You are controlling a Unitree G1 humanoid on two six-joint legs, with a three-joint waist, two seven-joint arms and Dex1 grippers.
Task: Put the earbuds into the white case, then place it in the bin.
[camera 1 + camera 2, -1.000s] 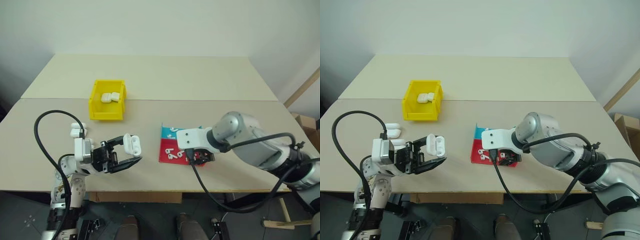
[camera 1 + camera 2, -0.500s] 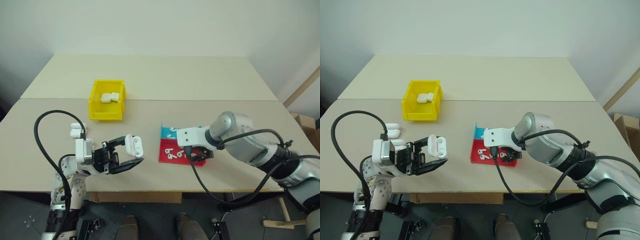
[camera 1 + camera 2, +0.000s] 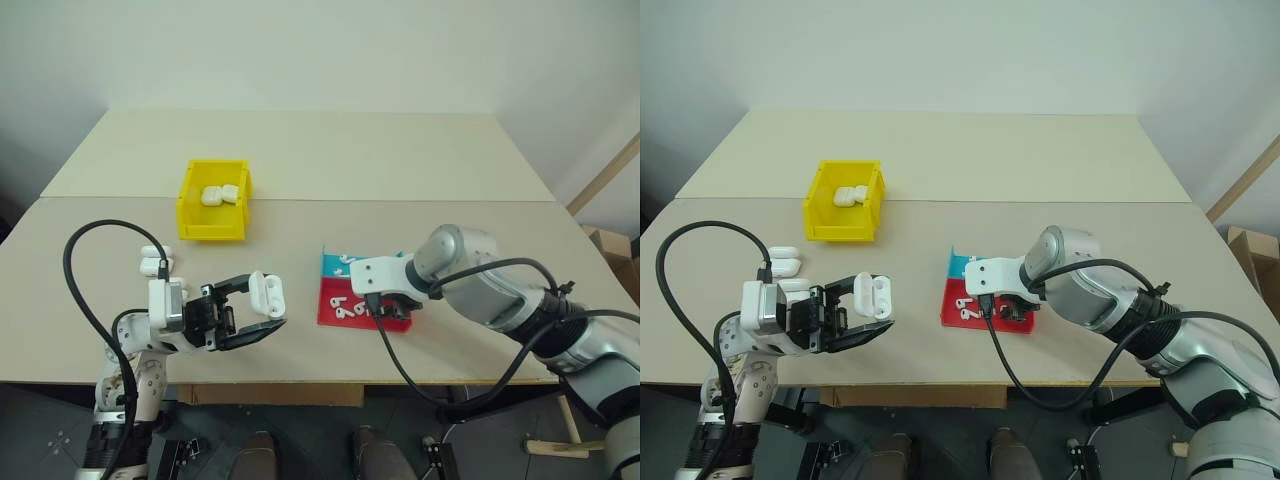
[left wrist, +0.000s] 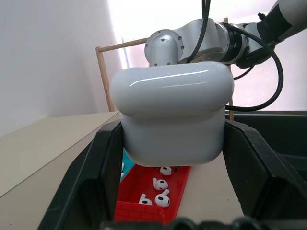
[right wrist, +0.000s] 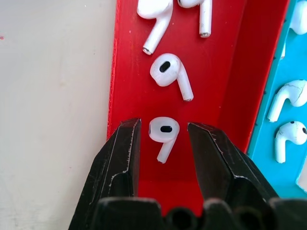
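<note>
Right wrist view: fingers [image 5: 164,143] astride earbud [image 5: 163,134], gaps either side.

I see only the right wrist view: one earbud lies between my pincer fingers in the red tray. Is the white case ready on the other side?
Observer: Yes. The left pincer is shut on the white case, held over the table, and its lid looks open.
Operator: Where must it go afterwards?
Observer: The bin stands farther back, on the left side; two finished cases already lie in it.
Operator: Are other cases waiting?
Observer: Yes, spare cases lie on the table beside the left arm.
</note>
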